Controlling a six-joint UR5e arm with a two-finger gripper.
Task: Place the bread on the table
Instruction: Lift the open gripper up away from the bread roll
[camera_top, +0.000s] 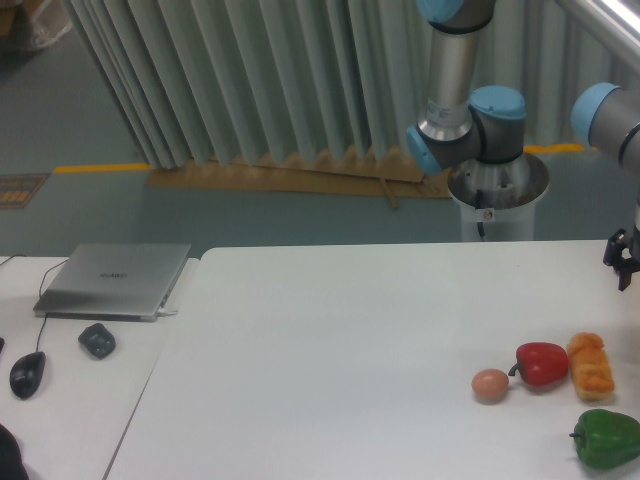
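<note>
The bread (590, 367), a small golden-orange lumpy loaf, lies on the white table (330, 340) near its right side, touching a red pepper (541, 364) on its left. My gripper (622, 262) shows only partly at the right edge of the frame, behind and above the bread and apart from it. Its dark fingers are cut off by the frame edge, so I cannot tell how the jaws stand. Nothing shows between them.
A tan-pink egg-like ball (490, 385) sits left of the red pepper. A green pepper (606, 439) lies in front of the bread. The smaller desk at left bears a closed laptop (115, 280), a mouse (27, 374) and a small dark object (97, 341). The arm's base (497, 190) stands behind the table.
</note>
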